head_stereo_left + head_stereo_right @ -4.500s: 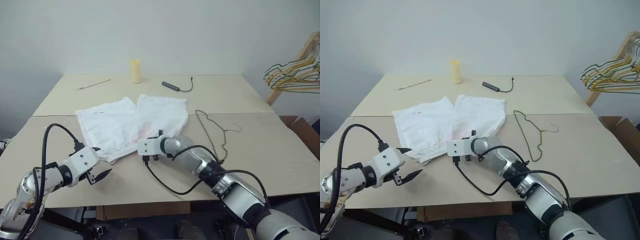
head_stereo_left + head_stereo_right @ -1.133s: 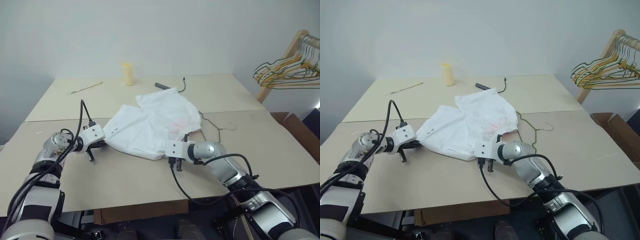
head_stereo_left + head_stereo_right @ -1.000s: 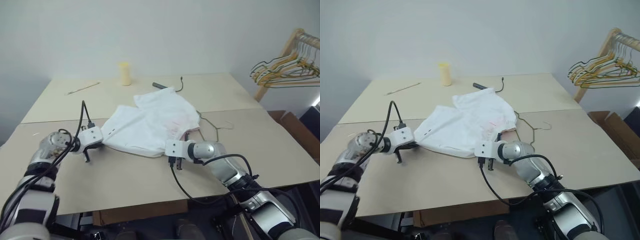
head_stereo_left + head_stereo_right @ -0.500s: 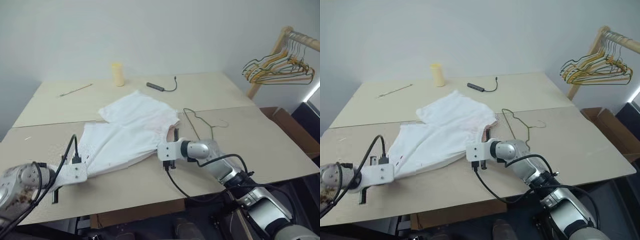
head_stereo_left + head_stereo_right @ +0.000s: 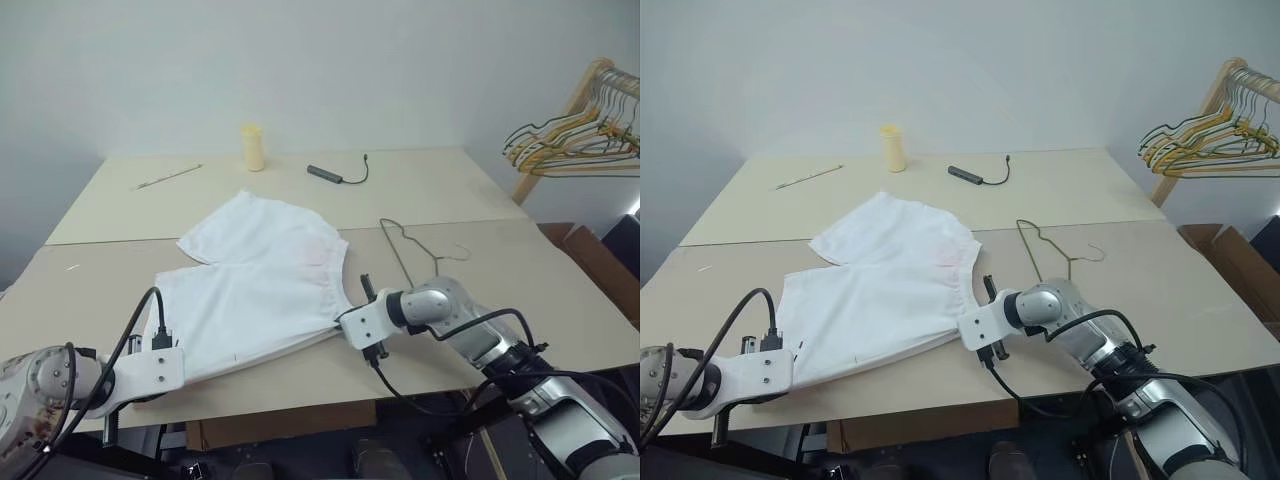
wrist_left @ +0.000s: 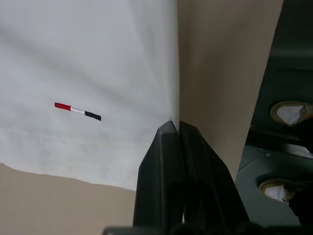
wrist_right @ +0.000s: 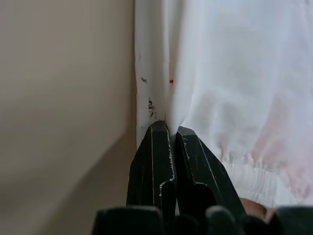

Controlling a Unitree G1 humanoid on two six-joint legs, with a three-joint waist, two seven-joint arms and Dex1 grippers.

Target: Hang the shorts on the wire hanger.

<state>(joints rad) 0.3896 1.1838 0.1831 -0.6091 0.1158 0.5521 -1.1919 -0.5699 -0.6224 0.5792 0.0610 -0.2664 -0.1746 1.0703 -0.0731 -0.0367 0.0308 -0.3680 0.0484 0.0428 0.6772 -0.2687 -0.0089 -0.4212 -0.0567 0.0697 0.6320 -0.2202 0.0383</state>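
We hold the shorts (image 5: 255,290) flat on the desk (image 5: 560,290), near its front. Our left fingers (image 6: 171,128) pinch one corner tight, and our right fingers (image 7: 166,128) pinch the waistband, so the cloth is spread. The hanger (image 5: 410,250) lies just beside it.

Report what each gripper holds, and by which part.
Both hold the shorts: the left gripper pinches a corner at the near table edge, the right gripper the near end of the gathered waistband.

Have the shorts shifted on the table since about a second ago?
Yes. The shorts, pinched by both grippers, came toward the near table edge and away from the wire hanger.
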